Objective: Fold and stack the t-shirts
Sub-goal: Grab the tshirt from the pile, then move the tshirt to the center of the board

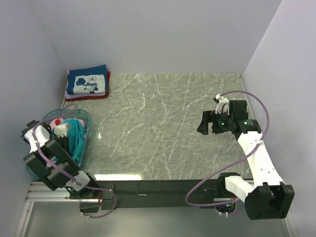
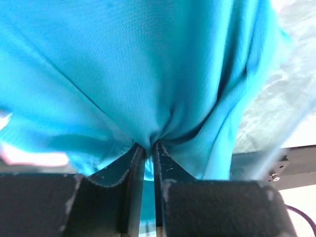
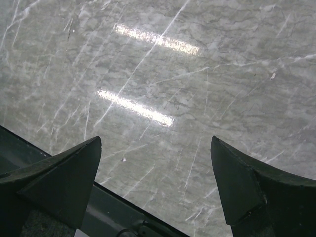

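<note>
- Matte black jaws of the left gripper (image 2: 148,148) stand narrow and pinch a gathered fold of the teal t-shirt (image 2: 148,69). Its fine-knit cloth puckers into radiating creases at the pinch and falls away in soft drapes.
- Seen from above, that shirt lies bunched in the basket (image 1: 87,117), a rounded tub of translucent light-blue plastic at the left edge of the desk (image 3: 197,74). A scrap of the pink t-shirt (image 1: 59,120) shows beside it.
- Folded flat into a rectangle, the navy t-shirt (image 1: 77,75) with its white print lies in the far left corner. It sits on top of the red t-shirt (image 1: 107,83), which shows only as a thin edge.
- Wedge-shaped, dark and rough-faced, the jaws of the right gripper (image 3: 155,143) stand wide apart and hold nothing, above bare desk well away from all cloth.
- Glossy grey stone patterning with white veins covers the desk, and bright strips of light reflect in it.
</note>
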You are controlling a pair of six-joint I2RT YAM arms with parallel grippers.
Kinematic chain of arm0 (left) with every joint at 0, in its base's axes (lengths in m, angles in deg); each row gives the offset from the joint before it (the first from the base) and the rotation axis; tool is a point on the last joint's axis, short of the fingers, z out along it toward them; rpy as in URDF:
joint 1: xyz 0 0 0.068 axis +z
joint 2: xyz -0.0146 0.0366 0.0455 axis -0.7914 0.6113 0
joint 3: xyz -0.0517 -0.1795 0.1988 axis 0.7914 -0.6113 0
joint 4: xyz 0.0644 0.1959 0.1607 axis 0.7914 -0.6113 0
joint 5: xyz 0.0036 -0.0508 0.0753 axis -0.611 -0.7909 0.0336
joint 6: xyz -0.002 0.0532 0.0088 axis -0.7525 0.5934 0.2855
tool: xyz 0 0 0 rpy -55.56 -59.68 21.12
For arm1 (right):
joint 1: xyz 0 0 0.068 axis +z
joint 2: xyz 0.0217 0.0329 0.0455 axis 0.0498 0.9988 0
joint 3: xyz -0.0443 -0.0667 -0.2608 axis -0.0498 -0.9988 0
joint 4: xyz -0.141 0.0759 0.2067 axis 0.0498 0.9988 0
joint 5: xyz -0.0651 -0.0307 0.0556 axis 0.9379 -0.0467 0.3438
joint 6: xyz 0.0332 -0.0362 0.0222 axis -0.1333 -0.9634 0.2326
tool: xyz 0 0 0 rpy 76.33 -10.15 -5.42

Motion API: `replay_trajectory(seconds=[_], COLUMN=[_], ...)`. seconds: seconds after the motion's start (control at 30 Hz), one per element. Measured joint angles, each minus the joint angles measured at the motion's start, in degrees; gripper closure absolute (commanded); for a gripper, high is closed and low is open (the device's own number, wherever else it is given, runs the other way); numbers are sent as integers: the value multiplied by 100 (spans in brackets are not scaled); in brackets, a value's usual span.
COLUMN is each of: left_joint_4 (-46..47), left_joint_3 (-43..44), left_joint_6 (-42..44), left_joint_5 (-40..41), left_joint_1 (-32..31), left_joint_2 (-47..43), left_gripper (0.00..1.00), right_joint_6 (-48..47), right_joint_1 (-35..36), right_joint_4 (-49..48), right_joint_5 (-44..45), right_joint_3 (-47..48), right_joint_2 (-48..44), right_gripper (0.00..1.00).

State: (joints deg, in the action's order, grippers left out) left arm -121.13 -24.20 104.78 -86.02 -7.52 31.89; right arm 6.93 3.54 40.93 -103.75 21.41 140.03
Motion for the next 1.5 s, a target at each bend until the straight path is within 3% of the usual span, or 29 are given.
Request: replay_trajectory(seconds=[0.13, 0.2, 0.57, 0.8, 0.93, 1.2, 1.37, 1.5], left_joint_4=[-444, -647, -1537, -1620, -988, 1012, 2481, 3635], left_joint_3=[765, 1222, 3174, 5772, 6909, 8343, 8548, 8334], left_joint_6=[2, -9, -55, -741, -1648, -3816, -5125, -6234], left_joint_5=[-87, -142, -726, -1499, -1587, -1838, -2127, -2616], left_joint_1=[0, 0, 0, -407, -1561, -3410, -4612, -4920], left_joint_2=[-428, -616, -601, -313, -326, 175, 645, 857], left_gripper=[87, 99, 100, 99, 99, 99, 99, 99], right_joint_6=[2, 2, 4, 26, 48, 70, 72, 70], right_joint_1=[0, 0, 0, 0, 0, 0, -105, -223], right_joint_4=[-2, -2, -42, -55, -72, -96, -103, -96], right_joint_5=[-4, -4, -9, -61, -79, -50, 4, 44], right_joint_3=[0, 0, 0, 0, 0, 0, 0, 15], right_joint_2=[0, 0, -55, -57, -81, -334, -496, -503], right_gripper=[2, 2, 2, 2, 2, 2, 2, 2])
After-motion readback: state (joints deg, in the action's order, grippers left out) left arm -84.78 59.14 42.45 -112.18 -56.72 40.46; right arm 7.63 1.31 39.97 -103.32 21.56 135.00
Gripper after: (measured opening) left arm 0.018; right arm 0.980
